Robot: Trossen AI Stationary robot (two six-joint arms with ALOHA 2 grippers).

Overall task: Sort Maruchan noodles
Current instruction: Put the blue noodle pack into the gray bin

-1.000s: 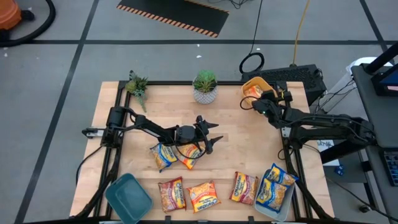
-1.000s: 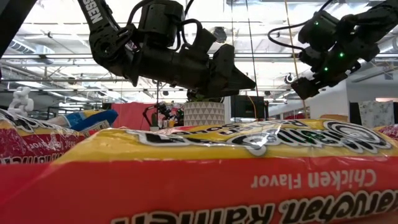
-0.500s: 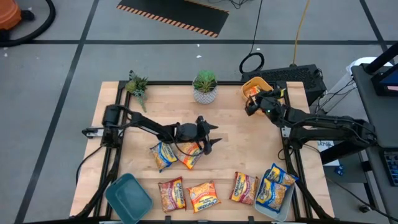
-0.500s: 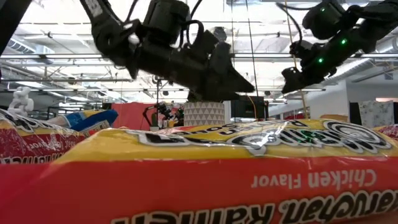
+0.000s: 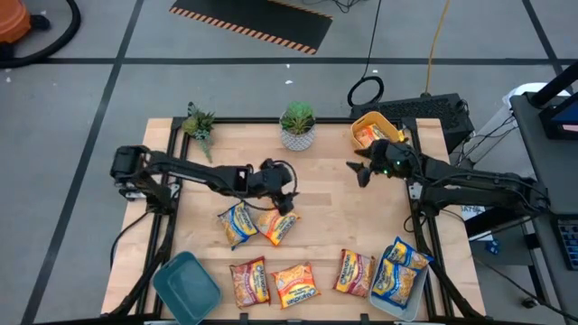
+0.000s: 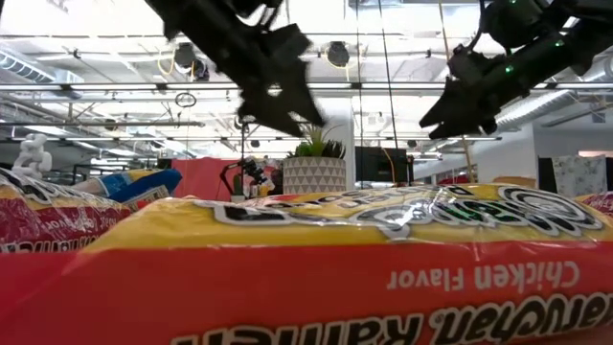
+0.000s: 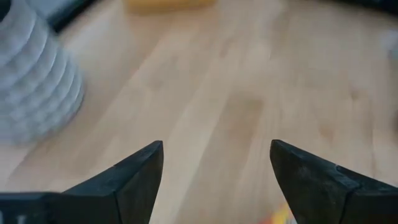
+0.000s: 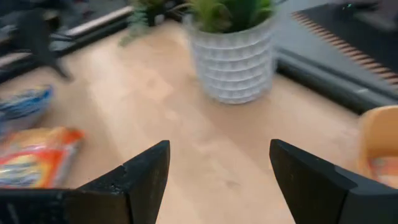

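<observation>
- Two Maruchan noodles packets (image 5: 256, 223), one blue-yellow, one orange, touching, flat at table centre.
- Three more (image 5: 301, 280) in a near-edge row: red, orange, red.
- Blue-yellow packets (image 5: 400, 269) piled in the pale bin.
- One orange packet (image 5: 367, 134) in the yellow bin.

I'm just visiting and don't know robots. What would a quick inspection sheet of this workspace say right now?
Surface: wooden table.
Job's things: two noodle packets lie mid-table, three more along the near edge; packets also sit in the yellow bin and the pale bin; the teal bin is empty.
Clutter: potted plant in a white pot, small green plant.
End effectors: left end effector open, above the two mid-table packets, holding nothing; right end effector open, empty, near the yellow bin.
Cables: yellow cable and dark cables on the floor behind.
Surroundings: grey floor, striped mat; no person seen.
</observation>
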